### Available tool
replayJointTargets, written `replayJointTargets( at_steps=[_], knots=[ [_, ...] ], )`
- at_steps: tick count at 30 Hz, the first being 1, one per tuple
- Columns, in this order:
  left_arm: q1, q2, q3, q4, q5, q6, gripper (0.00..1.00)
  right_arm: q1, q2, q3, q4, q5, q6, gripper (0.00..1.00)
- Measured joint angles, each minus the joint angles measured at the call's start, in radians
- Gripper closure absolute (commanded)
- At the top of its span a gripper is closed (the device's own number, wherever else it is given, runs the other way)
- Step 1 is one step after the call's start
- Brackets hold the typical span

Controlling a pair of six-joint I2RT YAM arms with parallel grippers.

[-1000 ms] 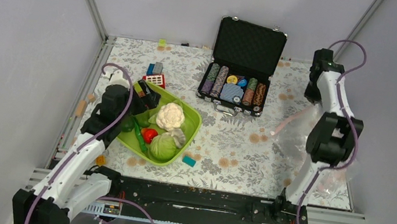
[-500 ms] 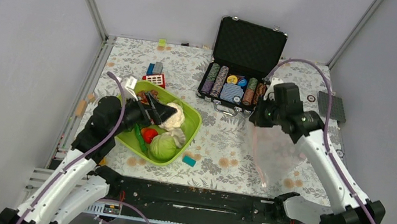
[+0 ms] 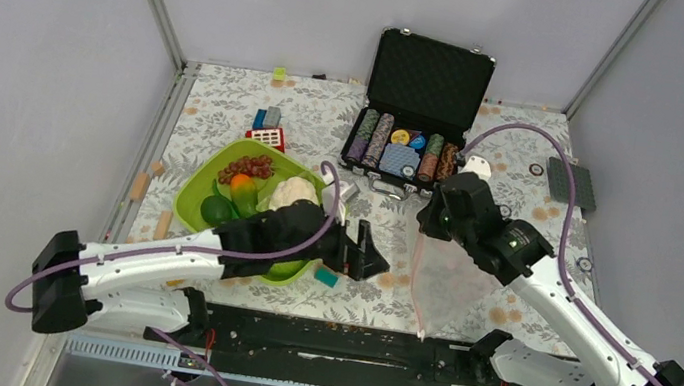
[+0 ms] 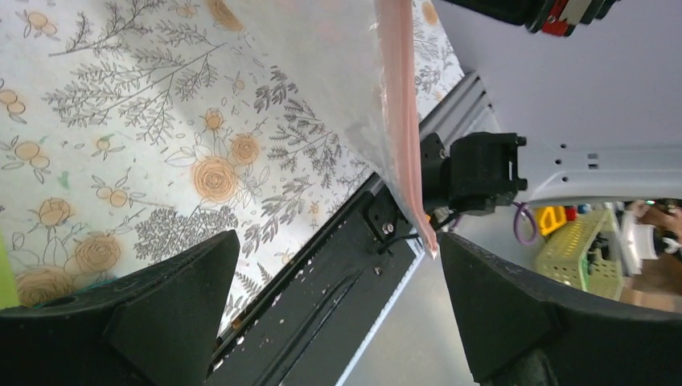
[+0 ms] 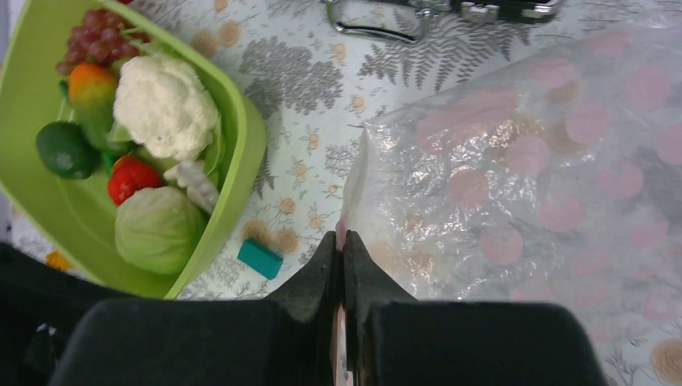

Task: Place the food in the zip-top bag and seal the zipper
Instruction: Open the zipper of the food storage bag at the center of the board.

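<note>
Right pincer [image 5: 343, 240] clamped tight on zipper [image 4: 400, 104] corner; zip-top bag [image 3: 455, 282] draped over counter [image 3: 229, 106]. Left pincer [image 4: 338, 265] gaping wide, empty, near zipper. Food [image 5: 165, 104] in green tray [image 5: 241, 149].

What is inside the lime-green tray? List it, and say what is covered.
In the tray: grapes, an orange fruit, cauliflower, a dark green fruit, a tomato and cabbage. Anything lying beneath these pieces is covered and cannot be seen.

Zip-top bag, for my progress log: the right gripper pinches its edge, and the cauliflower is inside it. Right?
No. The cauliflower lies in the green tray, as the right wrist view shows; the right gripper does pinch the zip-top bag at its edge.
</note>
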Motion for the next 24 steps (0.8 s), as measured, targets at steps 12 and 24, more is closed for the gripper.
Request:
replayJointTargets(
  at_steps=[12,24],
  knots=[
    [-0.142,0.19,0.174,-0.003,-0.206,0.079,0.11,0.099,0.089,0.098,-0.116,0.266,0.16,1.0],
    [-0.142,0.244,0.131,0.173,-0.195,0.087,0.28,0.099,0.043,0.098,-0.111,0.266,0.229,1.0]
  ],
)
